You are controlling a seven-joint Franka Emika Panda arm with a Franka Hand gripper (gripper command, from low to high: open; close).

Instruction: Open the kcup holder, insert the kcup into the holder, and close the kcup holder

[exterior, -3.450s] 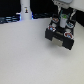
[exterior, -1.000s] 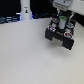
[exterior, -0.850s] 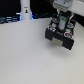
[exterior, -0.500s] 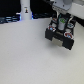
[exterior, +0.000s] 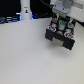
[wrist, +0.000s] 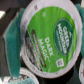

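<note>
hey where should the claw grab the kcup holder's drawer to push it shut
A judgement: take the open drawer's front edge on the kcup holder, the side toward the camera, and push back toward the box. The kcup is still held in the claw. The handle is too blurred to place.

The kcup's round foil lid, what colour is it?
Green with a white rim and a dark label band, on the small white kcup; clearest in the wrist view.

Even, bright light is seen across the white table (exterior: 25, 55) in the exterior view, and only a faint shadow is cast beside the holder (exterior: 61, 36). That view is coarse and softly blurred throughout. In the wrist view the kcup (wrist: 52, 37) is rendered large and slightly smeared, though its lid print can be read; corners are darkened.
</note>
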